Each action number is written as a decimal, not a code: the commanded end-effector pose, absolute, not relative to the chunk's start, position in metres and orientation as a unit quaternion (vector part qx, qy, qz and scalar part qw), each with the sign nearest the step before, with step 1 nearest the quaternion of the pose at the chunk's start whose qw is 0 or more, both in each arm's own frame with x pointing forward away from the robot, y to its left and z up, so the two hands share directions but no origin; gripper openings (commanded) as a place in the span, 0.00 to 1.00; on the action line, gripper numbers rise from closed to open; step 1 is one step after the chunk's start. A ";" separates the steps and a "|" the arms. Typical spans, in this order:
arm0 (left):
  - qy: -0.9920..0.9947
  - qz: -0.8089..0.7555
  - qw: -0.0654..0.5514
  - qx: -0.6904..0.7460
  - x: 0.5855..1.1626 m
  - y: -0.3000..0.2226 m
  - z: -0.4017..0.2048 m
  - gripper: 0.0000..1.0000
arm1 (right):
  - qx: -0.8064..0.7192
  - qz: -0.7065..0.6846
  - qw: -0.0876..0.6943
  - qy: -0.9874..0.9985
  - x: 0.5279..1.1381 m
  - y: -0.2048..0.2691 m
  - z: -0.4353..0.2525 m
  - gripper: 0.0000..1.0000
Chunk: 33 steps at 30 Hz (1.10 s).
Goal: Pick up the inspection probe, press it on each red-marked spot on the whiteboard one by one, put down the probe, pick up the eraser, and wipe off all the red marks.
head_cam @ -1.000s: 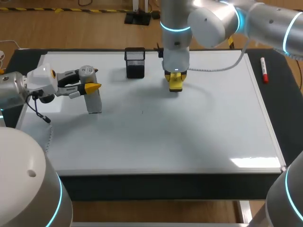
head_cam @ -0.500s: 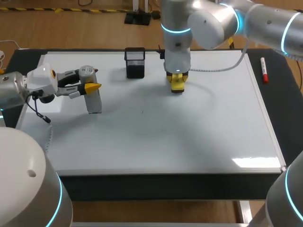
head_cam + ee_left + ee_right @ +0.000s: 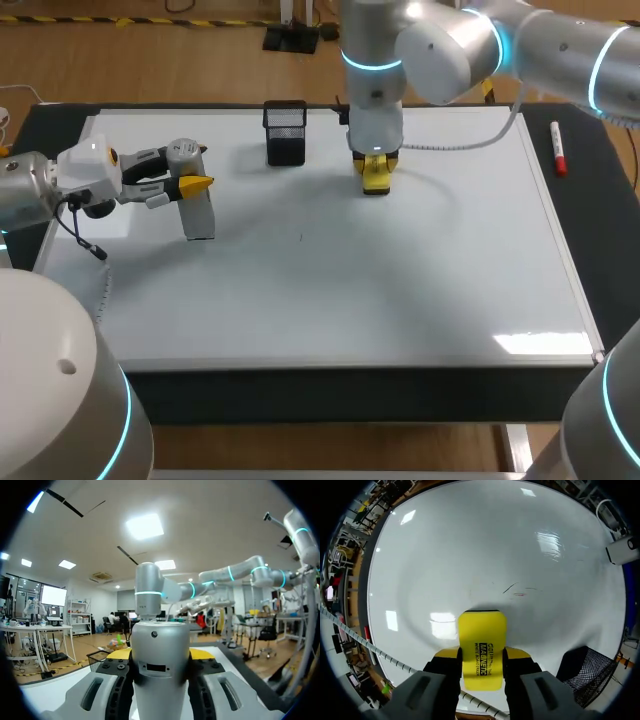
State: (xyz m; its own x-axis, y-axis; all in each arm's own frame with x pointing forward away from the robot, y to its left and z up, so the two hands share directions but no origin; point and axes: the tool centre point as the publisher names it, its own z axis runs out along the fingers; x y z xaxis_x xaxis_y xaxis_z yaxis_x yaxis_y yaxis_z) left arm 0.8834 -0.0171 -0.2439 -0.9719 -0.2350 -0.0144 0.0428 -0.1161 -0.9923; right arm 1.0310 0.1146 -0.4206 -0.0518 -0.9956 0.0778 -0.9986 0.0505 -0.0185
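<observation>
The inspection probe (image 3: 201,214), a silver-grey cylinder, hangs upright just above the whiteboard's (image 3: 350,290) left part, with my left gripper (image 3: 196,184) shut on its upper end. In the left wrist view the probe (image 3: 160,665) fills the gap between the fingers of the left gripper (image 3: 161,654). My right gripper (image 3: 374,178) points straight down at the board's far middle, shut on the yellow eraser (image 3: 375,186), which rests on the surface. In the right wrist view the eraser (image 3: 481,635) sits between that gripper's (image 3: 481,654) fingers. A faint red smear and thin dark strokes (image 3: 519,591) lie ahead of it.
A black mesh holder (image 3: 286,132) stands at the board's far edge, left of my right gripper, and shows beside it in the right wrist view (image 3: 585,675). A red marker (image 3: 558,148) lies on the black tabletop right of the board.
My right gripper has slid the eraser slightly to the right on the board. The left arm and the probe have not moved.
</observation>
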 end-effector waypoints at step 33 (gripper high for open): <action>0.658 -0.743 0.093 -0.072 0.884 -0.017 -0.243 0.00 | 0.468 -0.100 -0.034 -0.877 1.040 0.068 -0.386 1.00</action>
